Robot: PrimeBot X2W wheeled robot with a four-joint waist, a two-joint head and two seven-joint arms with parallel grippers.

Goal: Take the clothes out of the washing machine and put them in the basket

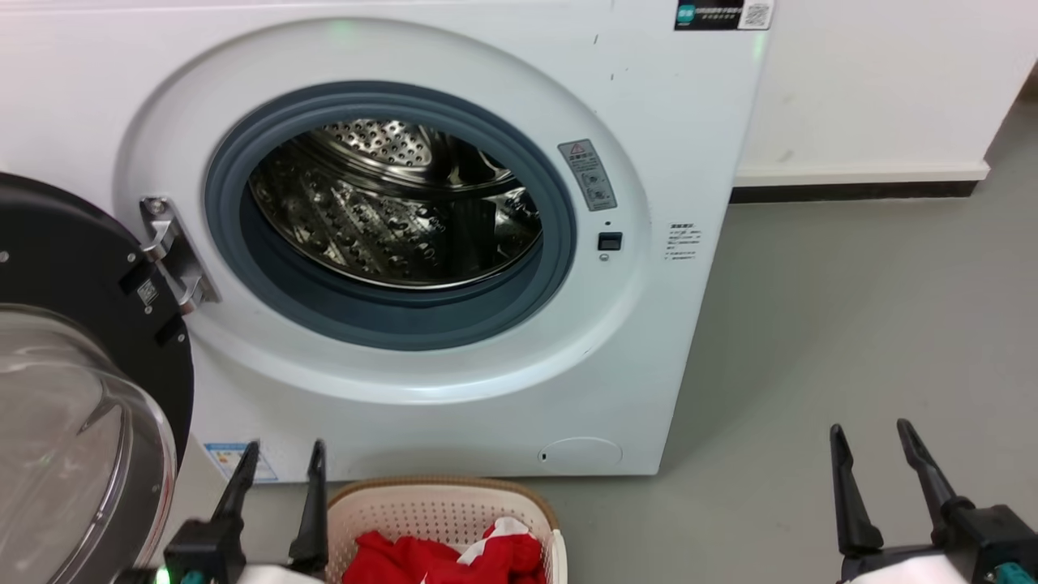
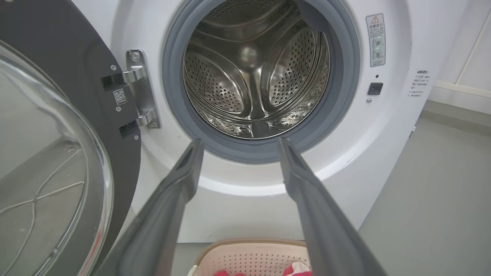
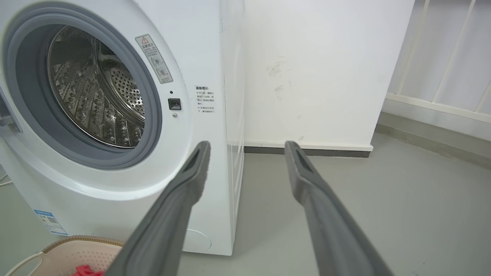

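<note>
Both hands sit nearest us, at the bottom of the head view: left hand [image 1: 285,444] low left, right hand [image 1: 869,426] low right, fingers pointing up. Each has its 2 fingers spread apart w/ nothing btwn them, so both are open & holding nothing.

Just beside the left hand, on its right in that view, we see the basket [image 1: 442,484]: cream perforated plastic w/ a brown woven rim, standing on the grey floor [image 1: 851,308] right in front of the washing machine [image 1: 665,122]. The clothes [image 1: 413,560] lie inside the basket, a bright red heap w/ a bit of white trim on top; the bottom edge of the view cuts them off, so we can't make out any lettering.

The washing machine's door [image 1: 73,259], black rim & bulging glass, is swung wide open to the left on its metal hinge [image 1: 174,251]. Inside the grey door ring [image 1: 389,320] the drum [image 1: 389,219] shows us shiny perforated steel. In the left wrist view the left hand's fingers point at the lower part of the door ring.

The right hand is well apart from the basket, over bare floor, well short of the white wall [image 1: 876,81].
</note>
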